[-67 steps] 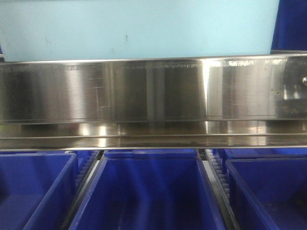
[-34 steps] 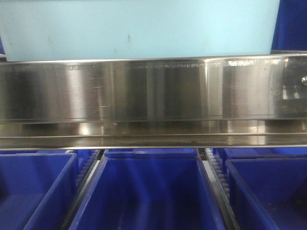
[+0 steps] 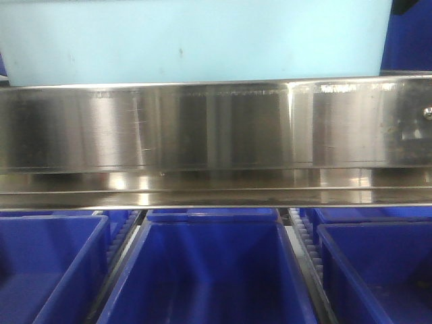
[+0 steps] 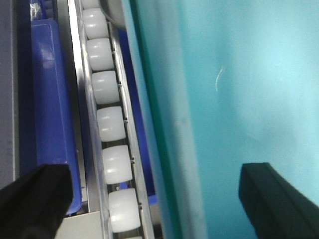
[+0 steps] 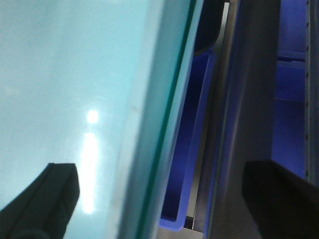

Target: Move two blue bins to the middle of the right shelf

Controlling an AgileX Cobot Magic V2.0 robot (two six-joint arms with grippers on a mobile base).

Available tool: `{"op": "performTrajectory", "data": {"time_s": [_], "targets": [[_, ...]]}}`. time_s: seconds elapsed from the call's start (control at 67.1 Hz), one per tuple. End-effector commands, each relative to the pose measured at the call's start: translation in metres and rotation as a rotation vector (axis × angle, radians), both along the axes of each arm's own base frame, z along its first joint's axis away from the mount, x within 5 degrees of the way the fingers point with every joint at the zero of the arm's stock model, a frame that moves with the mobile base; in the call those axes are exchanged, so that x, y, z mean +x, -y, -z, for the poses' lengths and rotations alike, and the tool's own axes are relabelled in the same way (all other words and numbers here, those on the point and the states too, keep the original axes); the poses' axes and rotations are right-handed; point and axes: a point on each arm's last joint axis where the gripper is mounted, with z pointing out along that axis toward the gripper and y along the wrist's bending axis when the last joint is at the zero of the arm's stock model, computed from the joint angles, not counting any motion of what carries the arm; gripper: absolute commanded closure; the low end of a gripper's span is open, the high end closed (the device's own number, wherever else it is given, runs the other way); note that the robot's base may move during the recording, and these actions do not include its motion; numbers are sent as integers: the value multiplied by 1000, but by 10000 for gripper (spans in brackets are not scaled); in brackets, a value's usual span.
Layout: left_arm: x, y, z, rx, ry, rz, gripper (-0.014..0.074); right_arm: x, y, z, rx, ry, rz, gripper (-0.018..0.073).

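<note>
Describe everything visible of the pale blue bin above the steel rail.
The pale blue bin looks like glossy plastic, lighter and greener than the dark blue bins below. The front view shows one broad, flat, upright wall with faint specks, cropped at the top, its lower edge behind the steel front rail; its support is unseen. In the wrist views its rim runs between the spread fingers of the left tool and right tool; contact cannot be confirmed.

Front view: level, very close, square onto the front rail (image 3: 216, 125) of the right shelf (image 3: 216, 197); light-blue bin (image 3: 196, 40) above, dark blue bins (image 3: 209, 270) below.
Left wrist view: tight along one bin wall, beside the roller track (image 4: 107, 124).
Right wrist view: tight along another wall, dark blue bins beside.
Shared: light-blue bin, all three views.
</note>
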Motion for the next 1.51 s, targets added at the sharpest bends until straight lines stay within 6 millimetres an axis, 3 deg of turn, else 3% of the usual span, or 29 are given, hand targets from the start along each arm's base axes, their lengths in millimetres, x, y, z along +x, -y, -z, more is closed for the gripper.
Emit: {"op": "performTrajectory", "data": {"time_s": [0.0,0.104,0.283,0.328,0.611,0.79,0.969,1.297,1.491], "targets": [[-1,2,5,-10,-4,4,102,2,0,6,2,-1,4,43],[1,2,6,-14,7,3,277,3,-1,9,7,-11,5,188],[1,2,6,-15,9,3,678,3,-1,10,7,-11,5,631],[1,2,6,-15,9,3,706,3,-1,10,7,-11,5,726],[0,2,3,-18,15,3,707,3,-2,9,10,-10,5,713],[-3,2,-17,-42,72,3,707,0,0,0,25,26,6,713],[-11,3,-50,-100,159,7,707,-5,2,-30,68,130,8,713],[-36,2,-118,-229,355,26,707,-20,8,-108,159,348,4,713],[-47,-1,-141,-250,438,30,707,-30,12,-140,188,422,0,713]]}}
